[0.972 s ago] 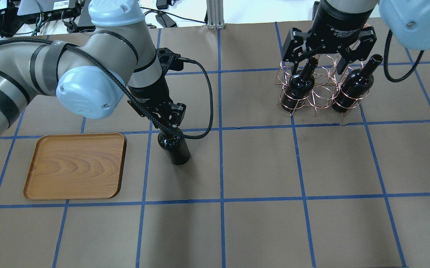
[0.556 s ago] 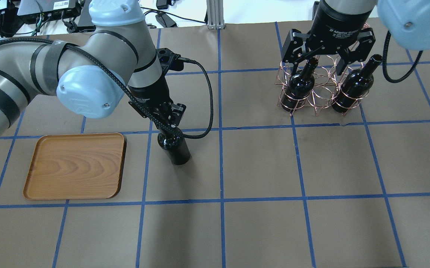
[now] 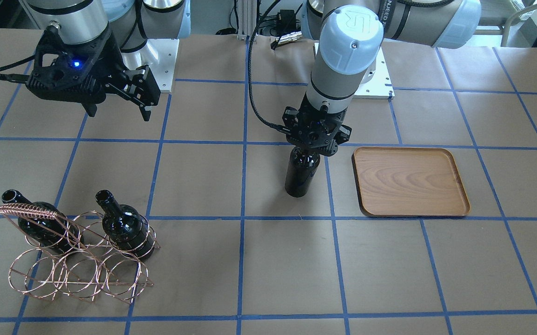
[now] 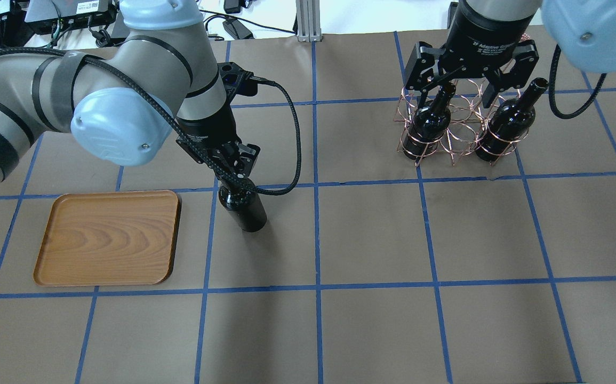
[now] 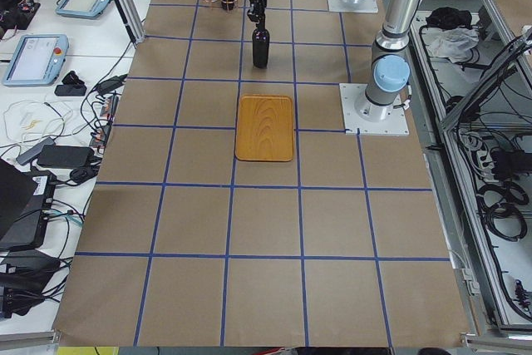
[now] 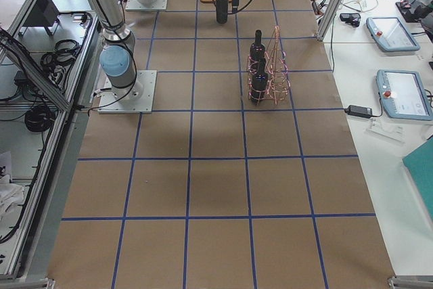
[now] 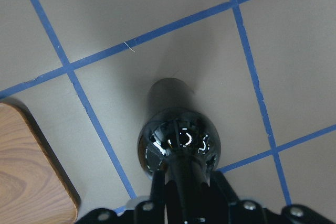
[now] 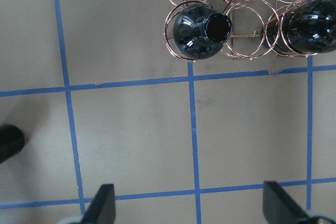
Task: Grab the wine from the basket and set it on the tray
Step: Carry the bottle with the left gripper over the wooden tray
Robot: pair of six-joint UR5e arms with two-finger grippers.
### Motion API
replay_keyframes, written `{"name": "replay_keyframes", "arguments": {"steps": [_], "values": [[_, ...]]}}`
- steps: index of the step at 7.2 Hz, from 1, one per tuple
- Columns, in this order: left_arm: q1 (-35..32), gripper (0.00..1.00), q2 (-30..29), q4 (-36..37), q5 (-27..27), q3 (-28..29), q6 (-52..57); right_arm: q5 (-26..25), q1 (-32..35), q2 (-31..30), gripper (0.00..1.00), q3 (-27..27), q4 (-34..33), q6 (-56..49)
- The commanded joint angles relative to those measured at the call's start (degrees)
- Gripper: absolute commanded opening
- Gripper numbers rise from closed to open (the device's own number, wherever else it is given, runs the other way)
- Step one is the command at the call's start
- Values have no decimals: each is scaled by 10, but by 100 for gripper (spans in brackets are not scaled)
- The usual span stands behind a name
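My left gripper [image 4: 234, 173] is shut on the neck of a dark wine bottle [image 4: 245, 210] and holds it upright just right of the wooden tray [image 4: 108, 237]. I cannot tell whether the bottle's base touches the table. In the left wrist view the bottle [image 7: 178, 140] hangs below the fingers and the tray corner [image 7: 26, 182] shows at lower left. The copper wire basket [image 4: 460, 136] stands at the far right with two more bottles [image 4: 429, 120] [image 4: 506, 125] in it. My right gripper [image 4: 468, 80] is open and empty above the basket.
The table is covered in brown paper with a blue tape grid [image 4: 316, 184]. The left arm's cable [image 4: 297, 138] loops beside the held bottle. Monitors and cables [image 4: 73, 16] lie beyond the far edge.
My left gripper has moved the bottle a little to the left, toward the tray. The right gripper and the basket have not moved.
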Motion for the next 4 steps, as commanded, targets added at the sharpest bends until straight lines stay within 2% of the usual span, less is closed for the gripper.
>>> {"name": "replay_keyframes", "arguments": {"steps": [1, 3, 4], "values": [[58, 0, 7, -81, 18, 59, 58, 1, 3, -1, 100, 1, 0, 3], [114, 0, 35, -114, 57, 62, 136, 1, 2, 0, 100, 4, 0, 5], [149, 0, 46, -113, 58, 59, 180, 0, 2, -1, 100, 4, -2, 6]]}}
